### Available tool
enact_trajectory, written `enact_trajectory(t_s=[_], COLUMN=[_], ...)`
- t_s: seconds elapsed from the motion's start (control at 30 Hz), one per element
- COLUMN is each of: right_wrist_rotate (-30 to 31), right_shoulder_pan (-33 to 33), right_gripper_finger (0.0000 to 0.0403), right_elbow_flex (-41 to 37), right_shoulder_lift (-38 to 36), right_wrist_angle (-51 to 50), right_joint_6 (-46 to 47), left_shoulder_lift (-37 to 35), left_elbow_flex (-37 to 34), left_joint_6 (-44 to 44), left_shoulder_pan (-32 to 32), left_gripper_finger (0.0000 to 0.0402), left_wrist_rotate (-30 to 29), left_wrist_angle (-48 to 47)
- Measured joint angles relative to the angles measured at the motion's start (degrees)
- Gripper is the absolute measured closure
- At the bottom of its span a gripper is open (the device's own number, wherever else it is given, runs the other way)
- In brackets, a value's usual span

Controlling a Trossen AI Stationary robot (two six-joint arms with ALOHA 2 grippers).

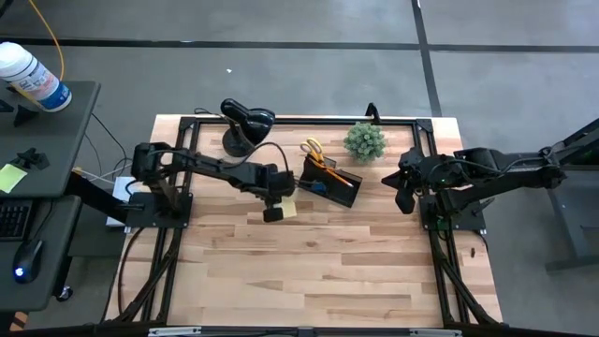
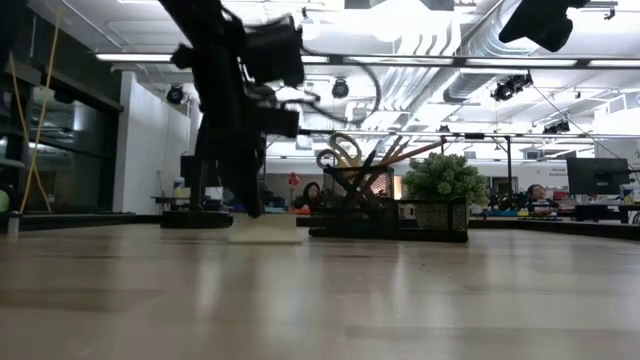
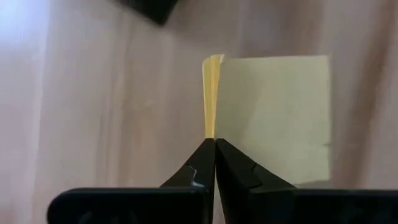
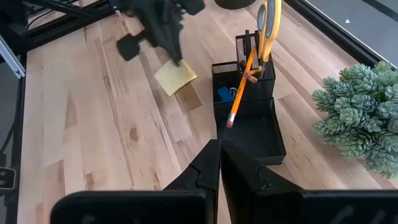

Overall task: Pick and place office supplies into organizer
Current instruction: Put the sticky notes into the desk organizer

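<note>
The yellow sticky-note pad [image 3: 273, 118] is tilted up from the wooden table, also seen in the high view [image 1: 288, 208]. My left gripper [image 3: 215, 142] is shut and points down at the pad's side edge, just left of the pad in the high view [image 1: 272, 212]. The black mesh organizer [image 1: 329, 178] stands right of the pad and holds orange-handled scissors [image 4: 268, 25], pencils [image 4: 239, 87] and a small blue block [image 4: 225, 94]. My right gripper [image 4: 219, 146] is shut and hovers in the air right of the organizer [image 1: 404, 192]. My left gripper comes from above with its shut fingertips [image 3: 208, 149] at the pad's stacked side edge [image 3: 211, 99]. They pinch the pad by its edge. The pad is tilted, lifting off the table.
A green potted plant [image 1: 364, 140] stands behind and right of the organizer. A black desk lamp [image 1: 245, 122] stands at the far edge, left of it. Bare wood [image 1: 309, 271] stretches across the near half of the table.
</note>
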Motion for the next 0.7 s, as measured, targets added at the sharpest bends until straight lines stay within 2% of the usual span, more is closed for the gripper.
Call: enact_trajectory(t_s=[0.37,0.7], right_wrist_rotate=[1.46,2.45], right_shoulder_pan=[0.0,-0.01], right_gripper_finger=[0.0392,0.0392], right_elbow_flex=[-0.04,-0.04], right_shoulder_lift=[-1.39,-4.34], right_wrist_angle=[-0.46,-1.9], right_joint_6=[-1.92,-1.93], left_shoulder_lift=[-4.5,-4.41], left_elbow_flex=[1.63,8.91], left_joint_6=[-8.17,-7.62], left_shoulder_pan=[-9.43,-10.72], left_gripper_finger=[0.0401,0.0402], left_wrist_rotate=[-2.45,-4.48], left_wrist_angle=[1.44,3.07])
